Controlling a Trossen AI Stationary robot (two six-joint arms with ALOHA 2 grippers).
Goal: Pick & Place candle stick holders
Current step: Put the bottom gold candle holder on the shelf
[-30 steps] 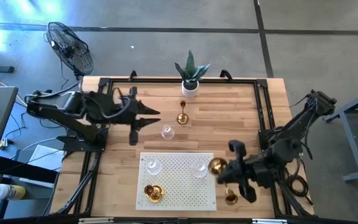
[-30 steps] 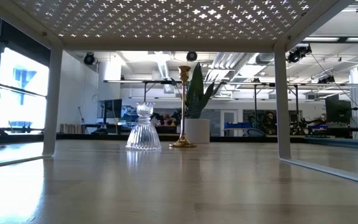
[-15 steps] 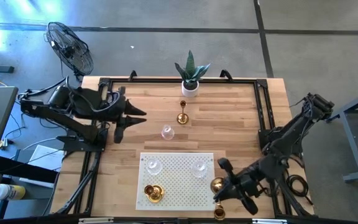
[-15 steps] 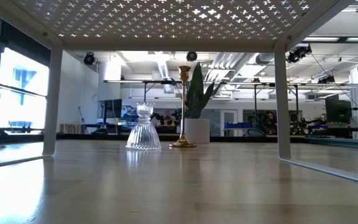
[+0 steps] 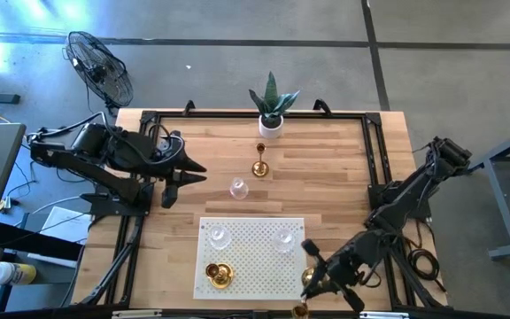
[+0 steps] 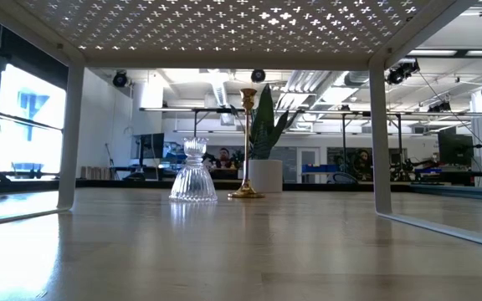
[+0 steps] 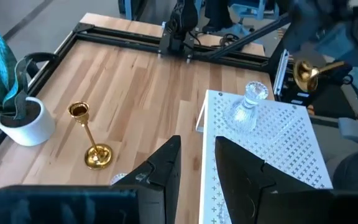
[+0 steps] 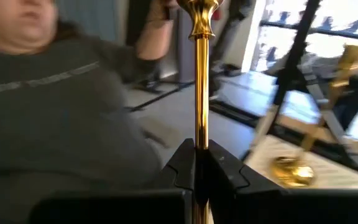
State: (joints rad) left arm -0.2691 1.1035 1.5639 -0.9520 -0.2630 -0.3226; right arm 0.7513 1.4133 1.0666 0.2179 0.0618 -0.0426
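Note:
My right gripper (image 5: 312,282) is shut on a gold candle stick holder (image 8: 198,74) over the mat's near right corner. A white perforated mat (image 5: 253,266) carries two glass holders (image 5: 217,237) (image 5: 283,239) and a gold one (image 5: 220,276). On the bare wood beyond it, a tall gold holder (image 5: 259,164) and a glass holder (image 5: 237,188) stand on their bases. My left gripper (image 5: 187,170) hovers open by the table's left side, nothing between its fingers (image 7: 166,168). My right gripper pinches the gold holder's thin stem (image 8: 199,134) between its two shut fingers. The fingers lie about level, coming from the table's right side, across the stem. The holder is lifted clear and lies tipped over, its flared base (image 5: 308,277) toward the mat and its other end (image 5: 301,310) toward the near edge.
A white pot with a green plant (image 5: 271,124) stands at the far edge. The mat is a raised shelf on legs (image 6: 381,142). A black rail frame (image 5: 374,151) borders the table. A person (image 8: 48,106) is just beyond the near edge.
My right gripper has come down and toward the table's near edge, rolling its wrist, so the gold holder has tipped and swung with it from beside the mat's right edge to its near right corner. My left gripper has drawn back toward the left edge.

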